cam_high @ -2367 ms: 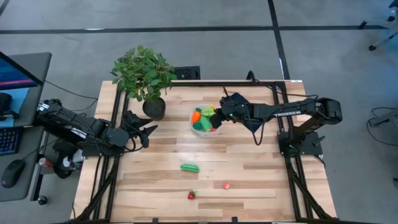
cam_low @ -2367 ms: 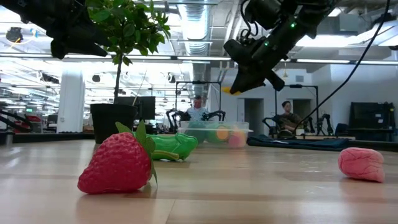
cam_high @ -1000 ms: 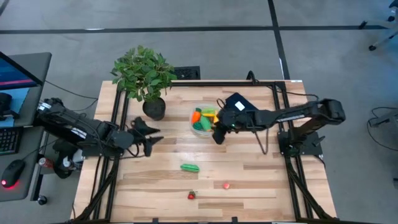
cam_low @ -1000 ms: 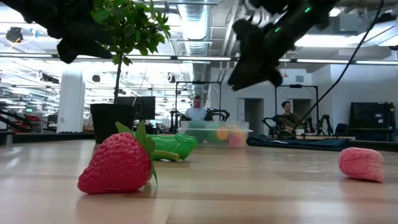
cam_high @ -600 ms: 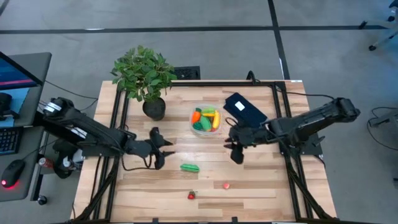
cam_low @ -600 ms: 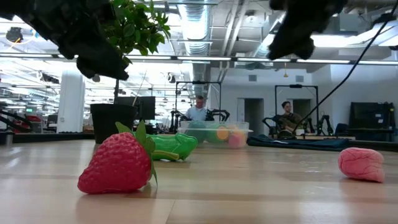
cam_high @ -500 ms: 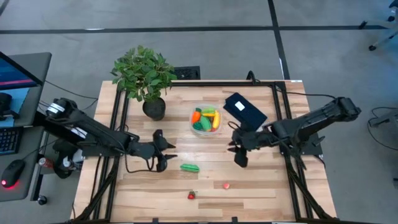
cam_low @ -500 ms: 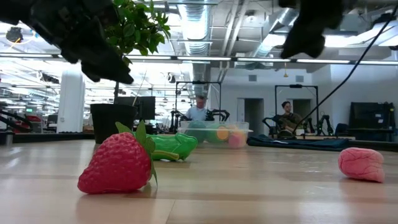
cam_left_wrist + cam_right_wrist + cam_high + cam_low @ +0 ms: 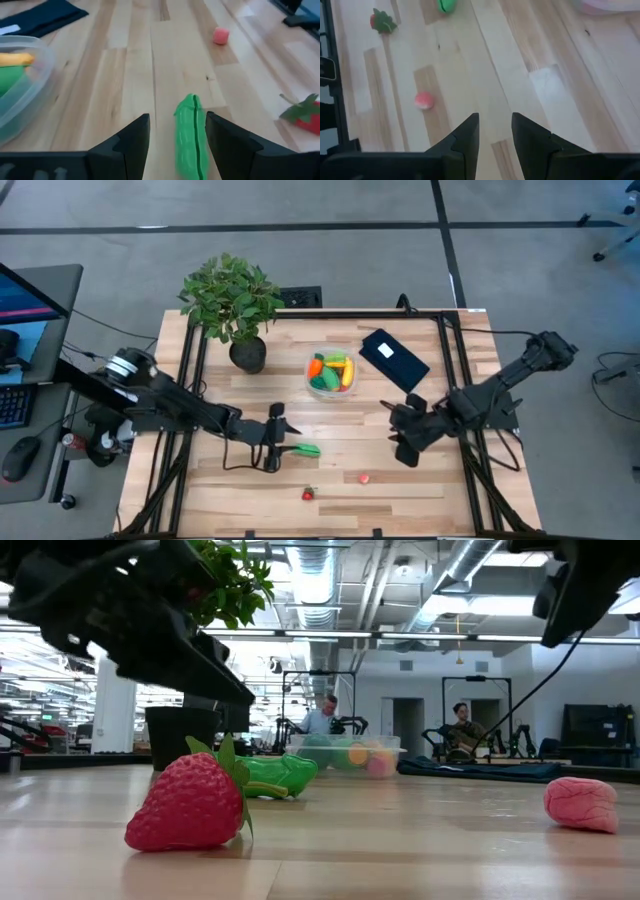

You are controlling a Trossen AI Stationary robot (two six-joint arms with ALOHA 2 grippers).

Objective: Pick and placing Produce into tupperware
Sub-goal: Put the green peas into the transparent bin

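**Three pieces still out, both hands closing in**

The tupperware (image 9: 331,373) sits just above the centre of the worktop (image 9: 420,490), and it already holds an orange carrot, a yellow banana and some green pieces. That much of the job looks done. Three items of produce remain loose toward the 6 o'clock edge: a green pod (image 9: 306,449), a red strawberry (image 9: 308,494) directly below it, and a small pink piece (image 9: 365,478) at about 5 o'clock from the bowl.

The left hand (image 9: 274,438) has reached in from 9 o'clock and is level with the green pod. In its wrist view the pod (image 9: 189,135) lies between the two fingers, which stand partly open on either side of it without visibly pressing on it; nothing is held yet. This reads as the moment just before a grasp.

The right hand (image 9: 405,448) comes in from 3 o'clock and hovers above the worktop, near the pink piece (image 9: 424,100) but not over it. Its fingers are parted a little and hold nothing.

By my reckoning the task is past halfway, with three picks and drops left.
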